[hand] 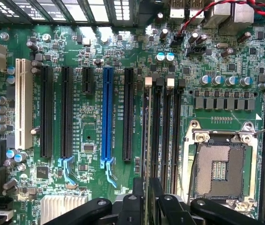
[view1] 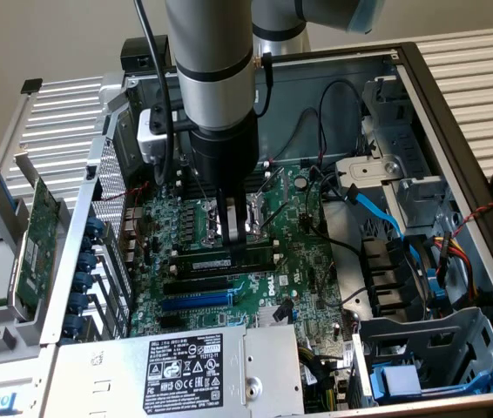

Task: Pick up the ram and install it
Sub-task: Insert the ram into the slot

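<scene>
The tool (view1: 233,233) stands low over the motherboard (view1: 229,287) inside the open computer case (view1: 455,157), at the centre of the exterior view. The ram (view1: 225,260) sits edge-on in a memory slot, just at 6 o'clock from the fingertips. The fingers (view1: 253,225) straddle its top edge, slightly apart; I cannot tell whether they grip it. In the wrist view, the ram (hand: 147,140) runs along the slots beside the CPU socket (hand: 221,164).

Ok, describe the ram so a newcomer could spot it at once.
Inside the open computer case, find the green motherboard. The ram stands edge-up under the gripper: a long thin stick with a white label, unlike the empty blue slot nearby.
</scene>
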`<state>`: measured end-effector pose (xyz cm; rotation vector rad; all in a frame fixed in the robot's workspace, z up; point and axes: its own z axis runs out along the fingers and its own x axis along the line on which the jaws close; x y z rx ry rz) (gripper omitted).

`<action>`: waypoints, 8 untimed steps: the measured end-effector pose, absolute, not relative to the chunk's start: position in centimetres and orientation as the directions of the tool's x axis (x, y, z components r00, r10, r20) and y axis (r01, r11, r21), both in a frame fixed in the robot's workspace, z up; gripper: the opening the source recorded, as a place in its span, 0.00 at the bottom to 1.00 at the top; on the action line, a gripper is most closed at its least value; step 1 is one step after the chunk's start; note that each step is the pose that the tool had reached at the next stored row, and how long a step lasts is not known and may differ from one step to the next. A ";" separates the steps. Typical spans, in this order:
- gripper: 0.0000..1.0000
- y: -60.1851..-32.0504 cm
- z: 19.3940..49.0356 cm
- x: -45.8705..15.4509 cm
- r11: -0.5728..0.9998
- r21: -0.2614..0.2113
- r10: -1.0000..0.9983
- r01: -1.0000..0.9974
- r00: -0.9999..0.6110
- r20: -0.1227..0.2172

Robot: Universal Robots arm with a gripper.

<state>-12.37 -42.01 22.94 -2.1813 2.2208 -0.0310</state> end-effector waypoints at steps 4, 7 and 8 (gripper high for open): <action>0.21 -42.0 23.3 -12.4 0.018 -0.034 -1.000 -0.999 -0.018 -0.006; 0.21 -42.0 23.5 -12.4 0.018 -0.034 -1.000 -0.999 -0.018 -0.006; 0.21 -42.0 23.6 -12.4 0.018 -0.034 -1.000 -0.999 -0.018 -0.006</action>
